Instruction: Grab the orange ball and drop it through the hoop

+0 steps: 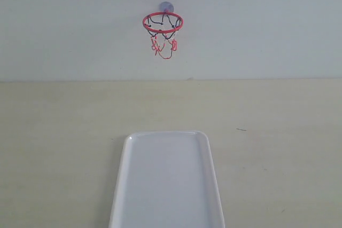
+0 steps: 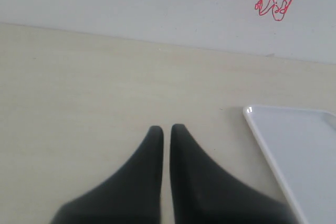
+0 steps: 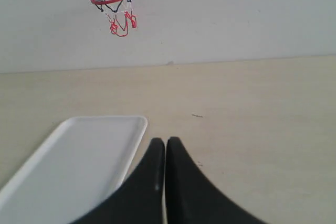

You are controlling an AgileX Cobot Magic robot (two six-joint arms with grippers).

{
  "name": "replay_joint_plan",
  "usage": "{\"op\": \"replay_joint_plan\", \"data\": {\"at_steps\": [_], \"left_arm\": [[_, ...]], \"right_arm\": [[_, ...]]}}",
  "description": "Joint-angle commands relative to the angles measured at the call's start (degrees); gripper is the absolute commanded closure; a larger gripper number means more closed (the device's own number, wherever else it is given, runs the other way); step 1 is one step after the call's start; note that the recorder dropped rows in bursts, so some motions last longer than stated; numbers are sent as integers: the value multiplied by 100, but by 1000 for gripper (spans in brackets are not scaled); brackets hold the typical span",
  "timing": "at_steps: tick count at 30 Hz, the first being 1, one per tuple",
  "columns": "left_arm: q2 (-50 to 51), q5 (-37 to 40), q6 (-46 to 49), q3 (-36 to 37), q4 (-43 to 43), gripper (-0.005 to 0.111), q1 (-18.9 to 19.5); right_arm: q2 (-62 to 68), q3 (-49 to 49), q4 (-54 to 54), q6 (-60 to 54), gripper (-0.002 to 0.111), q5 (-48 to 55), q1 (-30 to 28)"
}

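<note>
In the exterior view the hoop (image 1: 163, 30) hangs on the pale wall (image 1: 267, 25) above the desk (image 1: 53, 158), in line with the far end of an empty white tray (image 1: 165, 185). The left wrist view shows the left pincer (image 2: 167, 128) pressed together on nothing, well above bare desk beside the tray's corner. The right wrist view shows the right pincer (image 3: 165, 140) likewise closed and empty at the tray's other side, the hoop well beyond it.
</note>
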Motion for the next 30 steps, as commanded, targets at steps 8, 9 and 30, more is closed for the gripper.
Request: {"op": "replay_joint_plan", "data": {"at_steps": [8,9,30], "left_arm": [[-9,3,17,14,30,103,-7],[-9,3,17,14,30,103,-7],[-9,3,17,14,30,103,-7]], "right_arm": [[-571,321,-196,87,108,540,-9],[-571,321,-196,69,108,608,-9],[-571,321,-182,-178,108,849,-812]]}}
